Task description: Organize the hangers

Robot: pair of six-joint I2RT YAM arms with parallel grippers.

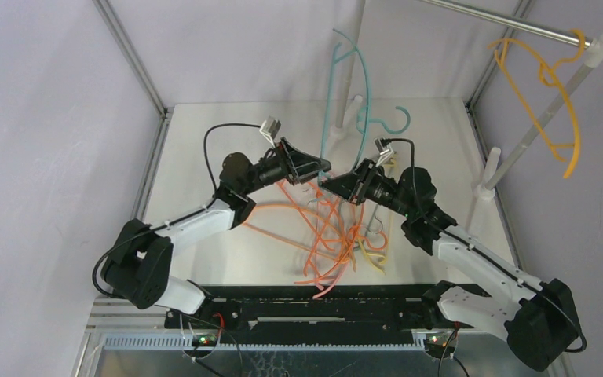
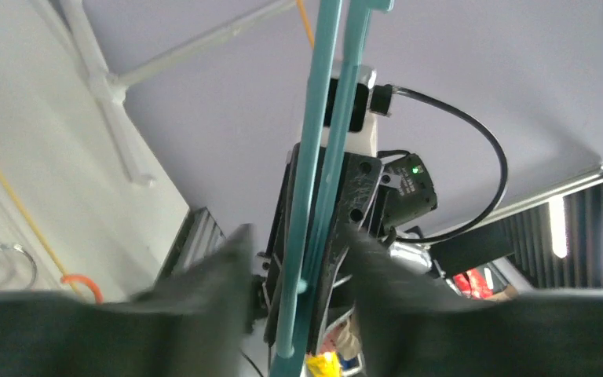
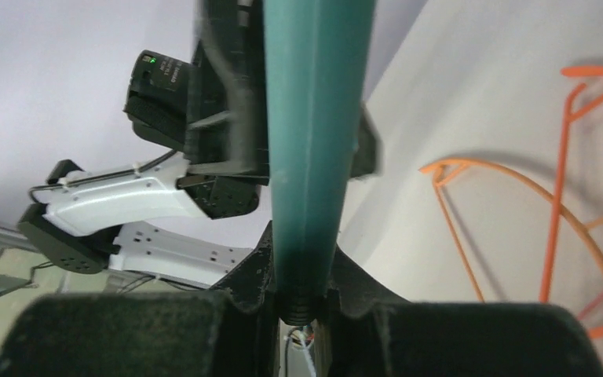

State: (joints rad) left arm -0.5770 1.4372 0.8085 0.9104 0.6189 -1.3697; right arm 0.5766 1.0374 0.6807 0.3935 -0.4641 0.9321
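Table (image 1: pixel 440 145) carries a tangled pile of orange hangers (image 1: pixel 330 236). Rack rail (image 1: pixel 502 20) at far right bears one yellow-orange hanger (image 1: pixel 550 76). Teal hanger (image 3: pixel 314 157) stands upright above the pile, between both grippers. Right gripper (image 1: pixel 323 182) is clamped on its bar; left gripper (image 1: pixel 326 166) jaws stand apart around the same bar.

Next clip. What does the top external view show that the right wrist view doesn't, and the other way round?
Only top external: a yellow-orange hanger hanging on the rack rod at upper right. Only right wrist: up close, the right gripper shut on the teal hanger. Both: the teal hanger raised between the two grippers, the left gripper, and orange hangers lying on the table.
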